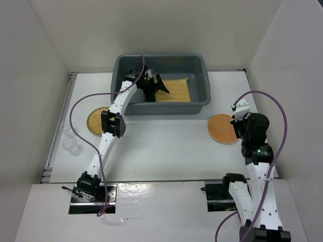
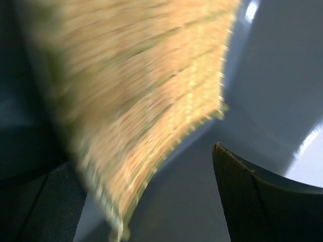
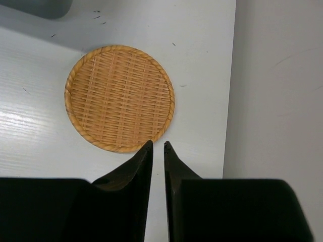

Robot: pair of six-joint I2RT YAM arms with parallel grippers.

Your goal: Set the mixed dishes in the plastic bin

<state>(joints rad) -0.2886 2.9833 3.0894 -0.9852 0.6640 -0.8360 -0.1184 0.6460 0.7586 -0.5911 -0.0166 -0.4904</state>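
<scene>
Bamboo mat (image 1: pixel 176 91): inside the plastic bin (image 1: pixel 171 108), lying on the right part of its floor.

Left gripper (image 1: pixel 157 84): reaching into the bin just beside the mat's left edge, jaws spread wide, nothing pinched.

Orange-brown disc (image 3: pixel 119 98): flat on the table (image 1: pixel 166 151), right of the bin. The right gripper (image 3: pixel 157 151) hangs at its near rim, jaws almost pressed together with a thin slit between them, holding nothing.

Yellow-tan disc (image 1: pixel 96 121): left of the bin, partly under the left arm. Glass cups (image 1: pixel 74 147) stand near the left table edge.

Risks, as I judge them:
- The disc lies flat and thin. Jaws this narrow could skid on it and push it away from the right wall instead of gripping the rim.
- The left fingers (image 2: pixel 257 201) sit close to the mat and could snag it on lifting out.
- The cups are clear and light, and easily toppled.

Views:
- The top camera gives the whole layout, but the right jaws are lost under the arm.
- Only the right wrist view shows the slit between them.
- The left wrist view is blurred, but it shows the mat close between the wide fingers.
</scene>
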